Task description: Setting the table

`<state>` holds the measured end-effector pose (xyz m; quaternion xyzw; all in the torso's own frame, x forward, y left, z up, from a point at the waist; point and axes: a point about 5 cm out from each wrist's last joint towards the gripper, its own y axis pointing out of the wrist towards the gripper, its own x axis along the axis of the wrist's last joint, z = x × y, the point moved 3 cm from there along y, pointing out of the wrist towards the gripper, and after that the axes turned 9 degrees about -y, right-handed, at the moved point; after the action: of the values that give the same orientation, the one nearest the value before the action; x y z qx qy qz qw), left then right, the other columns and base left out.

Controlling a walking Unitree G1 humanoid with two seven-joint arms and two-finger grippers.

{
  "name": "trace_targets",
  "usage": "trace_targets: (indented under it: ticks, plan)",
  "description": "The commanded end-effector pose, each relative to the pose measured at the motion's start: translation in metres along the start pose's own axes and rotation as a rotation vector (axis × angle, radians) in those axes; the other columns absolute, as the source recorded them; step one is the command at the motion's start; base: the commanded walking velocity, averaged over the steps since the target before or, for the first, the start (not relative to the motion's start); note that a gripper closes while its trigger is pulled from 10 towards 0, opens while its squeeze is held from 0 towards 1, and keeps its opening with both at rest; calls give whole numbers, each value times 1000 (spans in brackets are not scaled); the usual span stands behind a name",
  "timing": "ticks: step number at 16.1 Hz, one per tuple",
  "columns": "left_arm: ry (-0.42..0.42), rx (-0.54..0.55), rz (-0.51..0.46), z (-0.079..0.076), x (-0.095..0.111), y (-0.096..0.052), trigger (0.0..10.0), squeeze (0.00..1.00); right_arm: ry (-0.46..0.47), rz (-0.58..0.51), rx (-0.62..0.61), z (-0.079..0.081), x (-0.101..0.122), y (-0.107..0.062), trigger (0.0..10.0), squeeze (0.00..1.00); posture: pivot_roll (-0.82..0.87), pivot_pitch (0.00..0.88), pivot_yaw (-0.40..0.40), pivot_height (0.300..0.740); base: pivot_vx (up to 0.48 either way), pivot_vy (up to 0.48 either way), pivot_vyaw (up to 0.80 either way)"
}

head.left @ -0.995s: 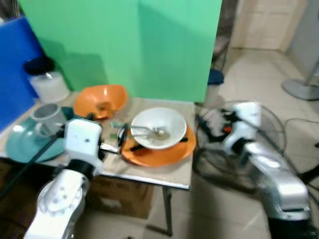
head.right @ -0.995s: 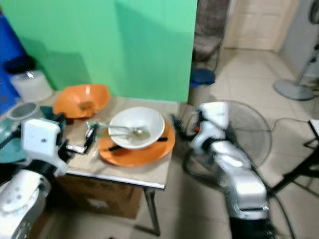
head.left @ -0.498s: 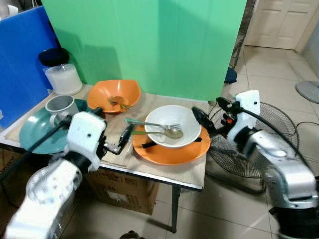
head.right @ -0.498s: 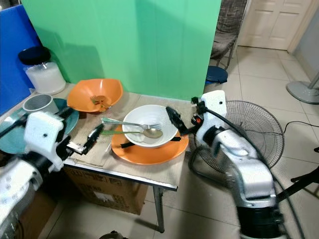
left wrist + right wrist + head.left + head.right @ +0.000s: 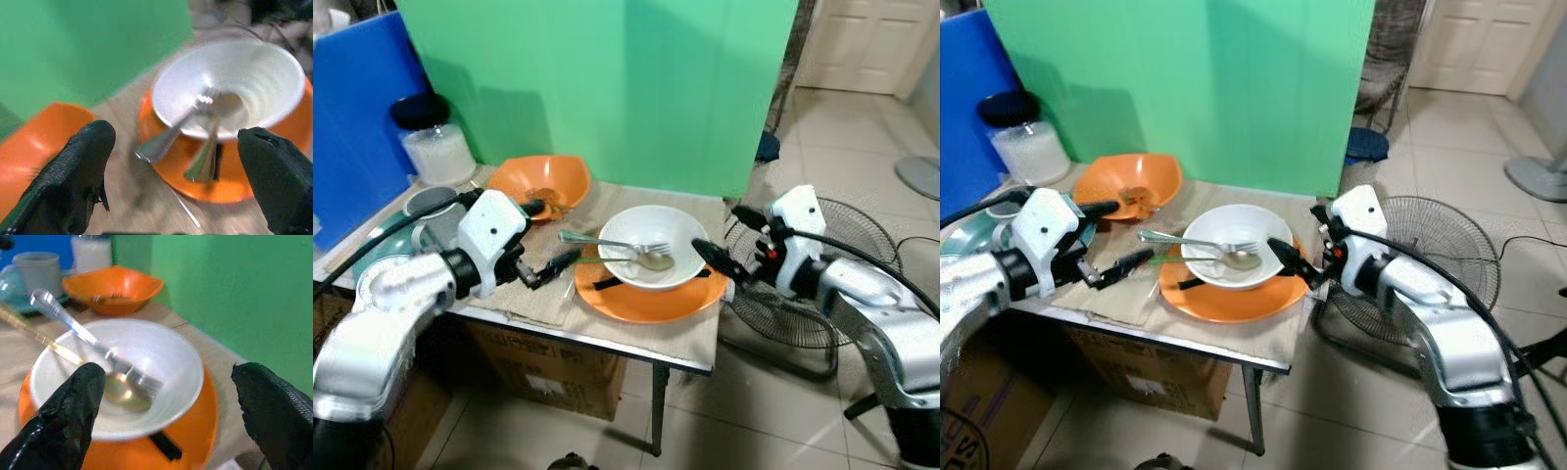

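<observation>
A white bowl [image 5: 651,240] stands on an orange plate [image 5: 641,302] near the table's front right. A fork [image 5: 605,242] and a spoon [image 5: 644,261] lie in the bowl, handles pointing left over its rim. A black strip [image 5: 605,285] lies on the plate under the bowl. My left gripper [image 5: 558,232] is open just left of the bowl, level with the handles. My right gripper [image 5: 717,231] is open at the bowl's right side, its lower finger [image 5: 713,258] over the plate's rim. Both wrist views look at the bowl [image 5: 230,83] [image 5: 122,362] between spread fingers.
An orange bowl [image 5: 540,184] with a fork and spoon sits behind the left gripper. A grey cup [image 5: 429,204] on a teal plate [image 5: 374,257] and a black-lidded jar [image 5: 433,145] stand at the far left. A beige cloth [image 5: 533,294] covers the table. A floor fan [image 5: 803,299] stands right of the table.
The view was blurred a second ago and has steadied. My left gripper has swung toward the cutlery handles. My right gripper has come lower and closer to the bowl's right side.
</observation>
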<state>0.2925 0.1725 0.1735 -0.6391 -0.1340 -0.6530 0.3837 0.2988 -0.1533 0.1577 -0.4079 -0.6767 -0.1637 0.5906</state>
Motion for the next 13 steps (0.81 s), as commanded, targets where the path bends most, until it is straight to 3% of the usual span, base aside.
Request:
trace_targets:
  ticks: [1, 2, 3, 4, 5, 6, 9, 13]
  plan:
    - [-7, -76, 34, 2, -3, 0, 10000, 0, -23, -10, 42, 5, 3, -5, 10000, 0, 17, 0, 58, 740, 0, 0, 0]
    - [-18, -127, 51, 3, -4, 1, 10000, 0, -37, -1, 61, 5, 2, -10, 10000, 0, 3, 0, 68, 740, 0, 0, 0]
    - [-27, -166, 61, 1, -5, 3, 7412, 0, -43, 8, 68, 6, 0, -12, 10000, 0, -3, 0, 71, 740, 0, 0, 0]
    - [-30, -222, 85, -1, -8, 7, 2118, 0, -48, 18, 73, 8, -2, -15, 10000, 0, -8, 0, 75, 740, 0, 0, 0]
    - [-24, -245, 102, -2, -11, 9, 667, 0, -49, 20, 74, 8, -2, -15, 10000, 0, -10, 0, 76, 740, 0, 0, 0]
    - [10, -280, 150, 1, -19, 14, 0, 0, -50, 23, 83, 12, -3, -17, 10000, 0, -18, 0, 82, 740, 0, 0, 0]
    - [41, -294, 209, 12, -30, 20, 0, 0, -49, 31, 108, 18, -5, -19, 10000, 0, -21, 0, 83, 740, 0, 0, 0]
    - [60, -269, 195, 25, -31, 26, 0, 0, -48, 34, 134, 24, -5, -20, 10000, 0, -18, 0, 81, 740, 0, 0, 0]
